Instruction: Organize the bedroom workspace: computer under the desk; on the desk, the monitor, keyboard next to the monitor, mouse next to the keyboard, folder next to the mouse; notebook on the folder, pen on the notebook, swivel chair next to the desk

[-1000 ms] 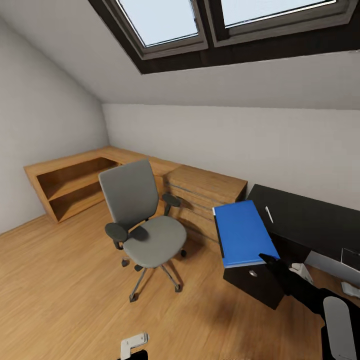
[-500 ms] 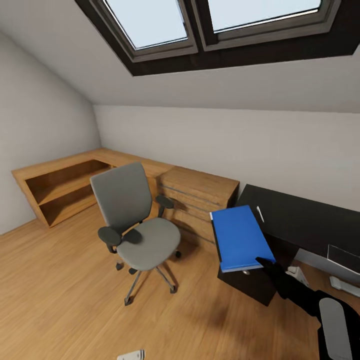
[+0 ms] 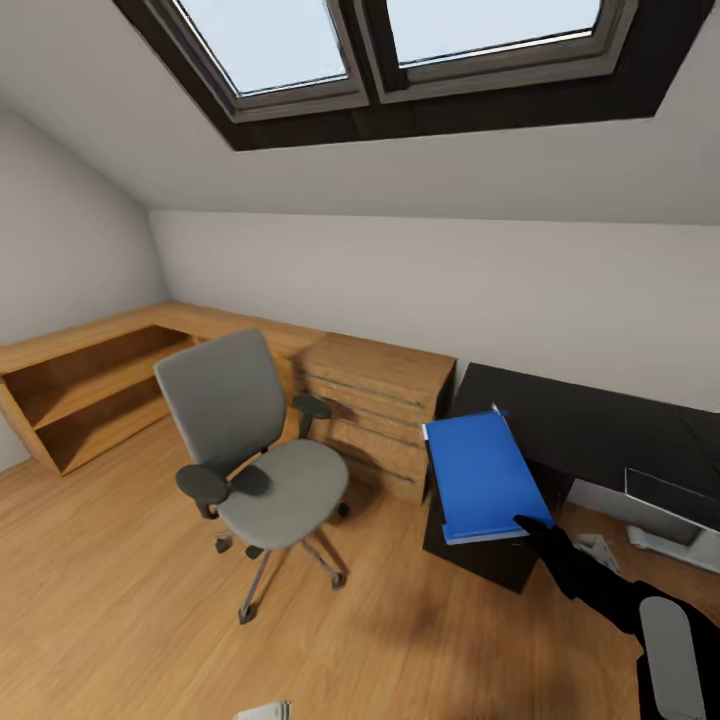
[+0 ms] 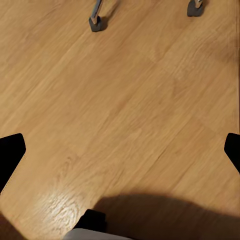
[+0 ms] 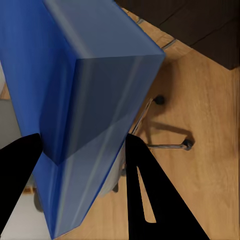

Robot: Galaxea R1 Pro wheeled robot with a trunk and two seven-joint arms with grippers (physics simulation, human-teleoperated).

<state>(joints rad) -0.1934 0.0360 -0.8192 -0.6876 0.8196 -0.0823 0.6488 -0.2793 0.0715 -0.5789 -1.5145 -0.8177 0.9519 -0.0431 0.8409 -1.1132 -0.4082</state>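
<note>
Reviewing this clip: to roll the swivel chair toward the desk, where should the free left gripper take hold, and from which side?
Probably the top edge of the tall backrest on the swivel chair, approached from behind. The back is upright and thin enough to pinch, and pushing there drives the casters toward the desk. The rounded armrests look likelier to slip. The left gripper is open over bare floor.

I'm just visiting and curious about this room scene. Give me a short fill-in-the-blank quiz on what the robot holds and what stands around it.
1. The right gripper is shut on a flat item whose colour is ____.
2. The grey upholstered swivel chair stands on a floor made of ____.
3. Behind the chair, against the wall, stands a light-wood chest of ____.
4. The black-topped desk stands on the chest's ____ side in the head view.

Missing words: blue; wood; drawers; right
</note>
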